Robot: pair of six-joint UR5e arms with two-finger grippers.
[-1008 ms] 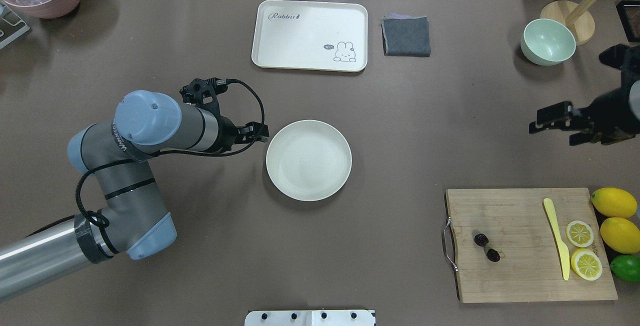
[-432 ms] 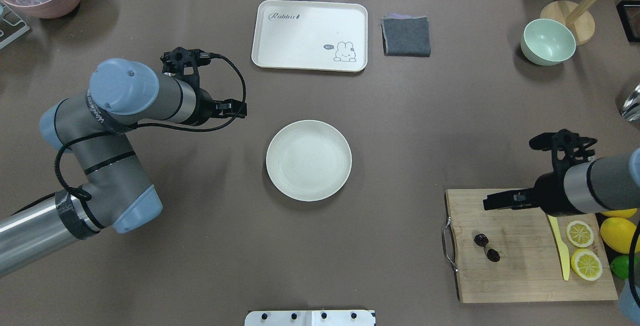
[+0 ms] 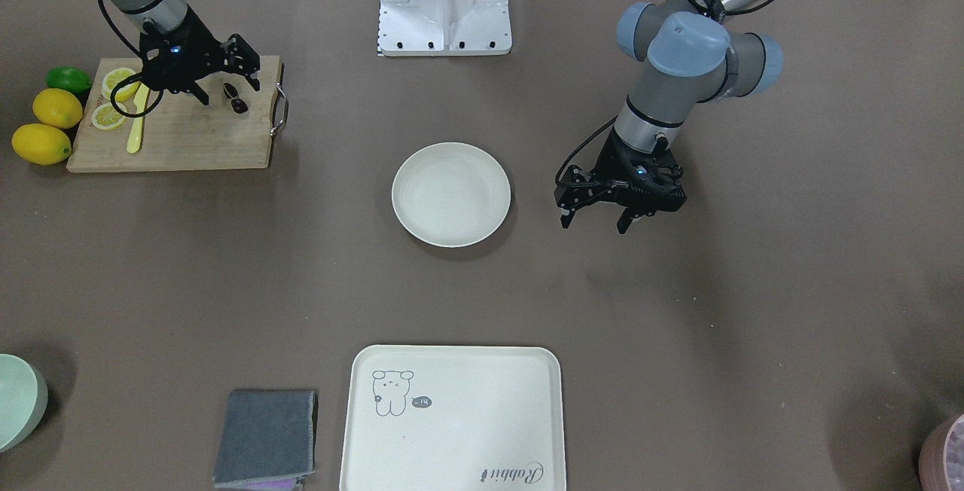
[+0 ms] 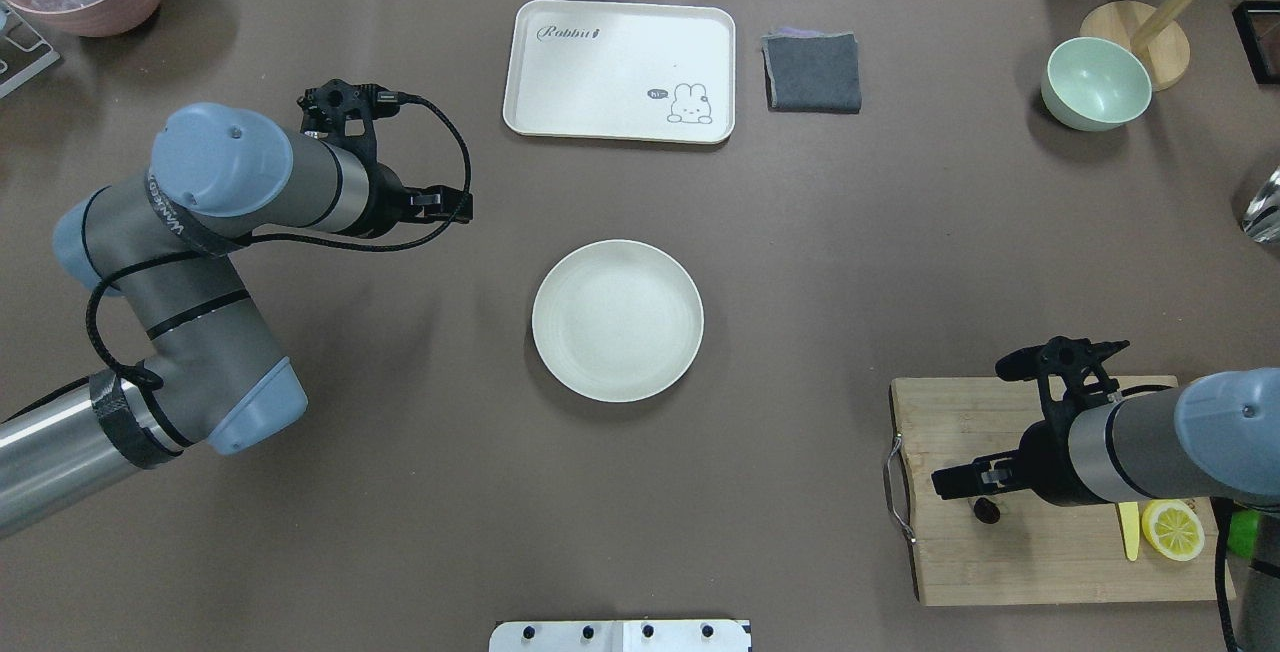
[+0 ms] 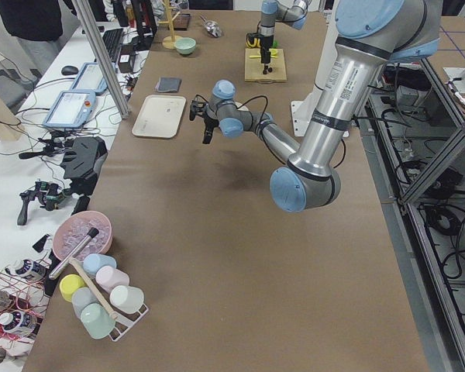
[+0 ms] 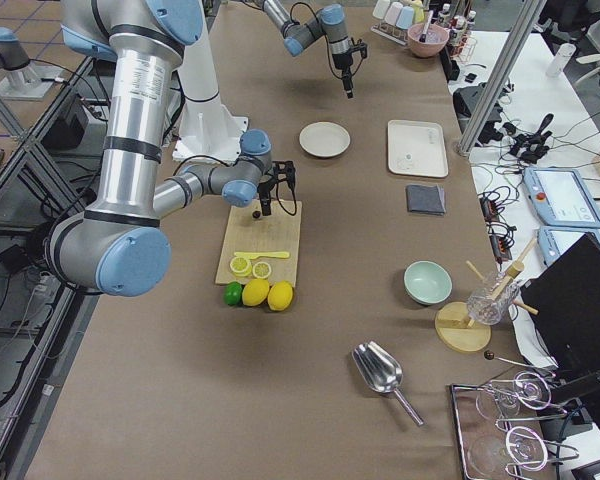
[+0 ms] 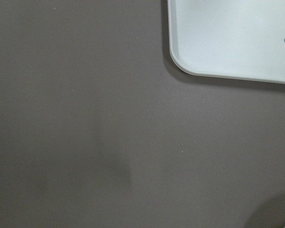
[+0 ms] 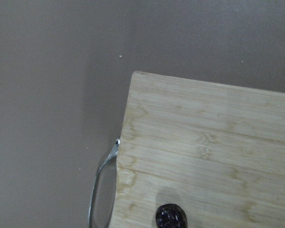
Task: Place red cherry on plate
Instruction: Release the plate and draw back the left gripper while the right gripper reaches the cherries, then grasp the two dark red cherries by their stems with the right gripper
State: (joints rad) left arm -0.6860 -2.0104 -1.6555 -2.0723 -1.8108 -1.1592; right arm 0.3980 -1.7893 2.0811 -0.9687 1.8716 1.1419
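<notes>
The right gripper (image 3: 227, 90), jaws spread, hovers over the red cherry (image 3: 239, 105), hiding half of it from overhead.

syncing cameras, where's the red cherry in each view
front-facing: red cherry on cutting board, upper left.
overhead: red cherry lower right.
exterior left: too small to tell.
exterior right: red cherry centre left.
left wrist: not in it.
right wrist: red cherry at bottom edge.
shared landmark: cutting board's metal handle.
</notes>
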